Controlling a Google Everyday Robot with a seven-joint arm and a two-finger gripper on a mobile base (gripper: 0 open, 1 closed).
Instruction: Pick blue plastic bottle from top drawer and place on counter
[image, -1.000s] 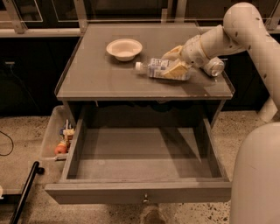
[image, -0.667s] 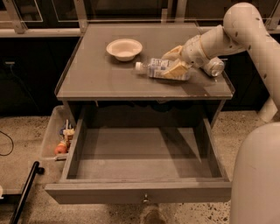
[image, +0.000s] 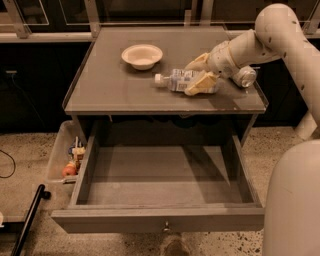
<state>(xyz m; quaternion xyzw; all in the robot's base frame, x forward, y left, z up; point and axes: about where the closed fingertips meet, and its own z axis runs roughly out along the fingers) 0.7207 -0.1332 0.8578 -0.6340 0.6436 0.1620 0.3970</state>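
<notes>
The blue plastic bottle (image: 176, 80) lies on its side on the counter (image: 115, 87), right of centre, with its white cap pointing left. My gripper (image: 198, 75) reaches in from the right and is opening around the bottle's body, one tan finger (image: 199, 62) behind it and one in front. The bottle rests on the counter surface. The top drawer (image: 160, 218) stands pulled fully open below the counter's front edge, and its inside is bare.
A white bowl (image: 142, 55) sits at the counter's back centre. A silver can (image: 245, 76) lies behind my wrist near the right edge. A pale side tray (image: 56, 152) of small colourful items sits left of the drawer. A black pole (image: 27, 220) leans at lower left.
</notes>
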